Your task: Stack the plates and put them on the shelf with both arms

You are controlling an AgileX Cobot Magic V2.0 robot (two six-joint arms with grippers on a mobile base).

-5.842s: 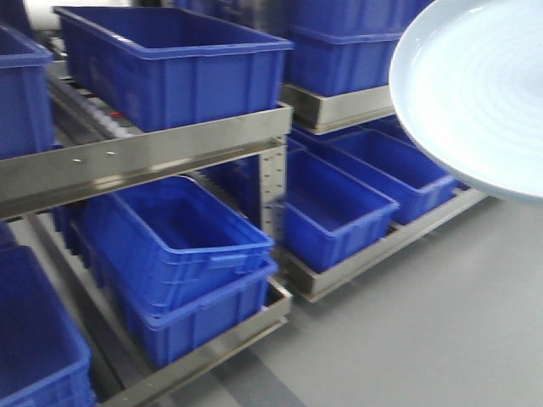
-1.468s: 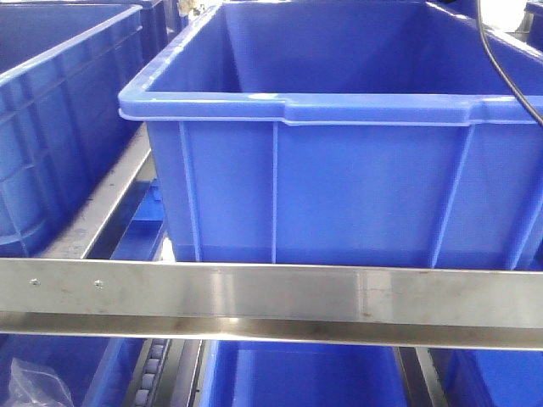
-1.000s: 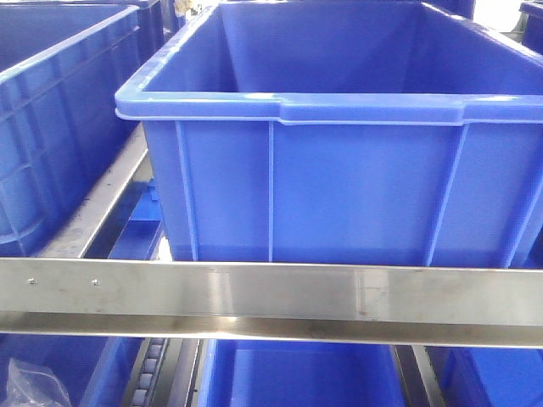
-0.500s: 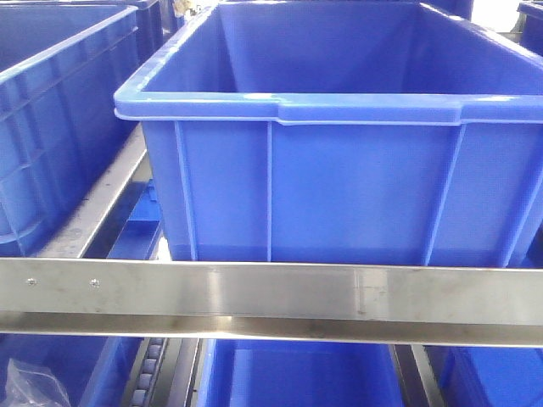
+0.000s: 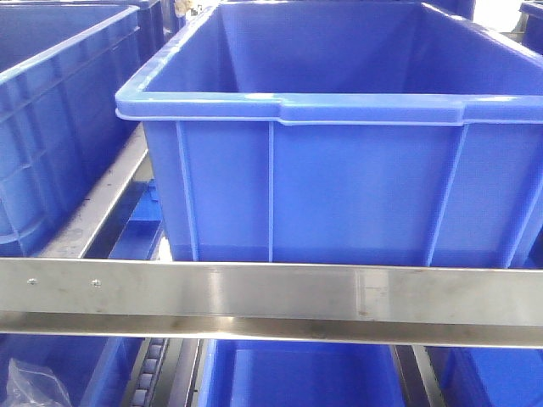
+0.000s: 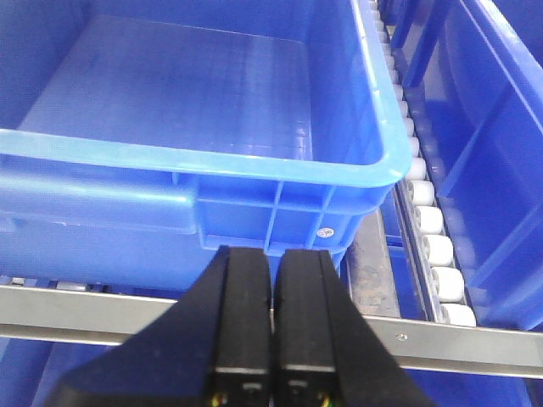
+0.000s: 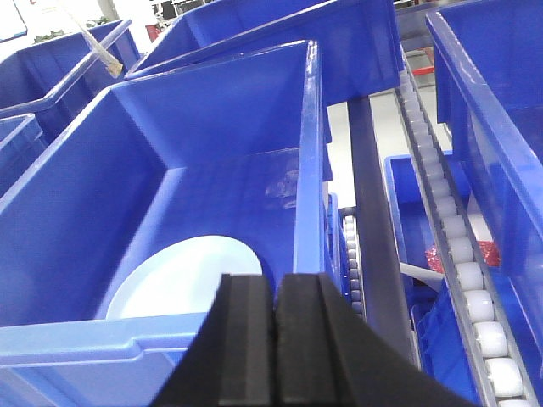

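Lying flat in blue bin, plates (round, no long axis)

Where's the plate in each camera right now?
Front view: not visible; the bin's wall hides its floor.
Left wrist view: not in it; the bin there shows a bare floor.
Right wrist view: plate lies on the bin floor, lower left, above the shut end effector.
Shared landmark: the blue bin's rim.

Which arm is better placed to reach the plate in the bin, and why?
Right. The right gripper looks over the bin's rim at the plate inside. The left gripper, shut, faces a bin with no plate showing.
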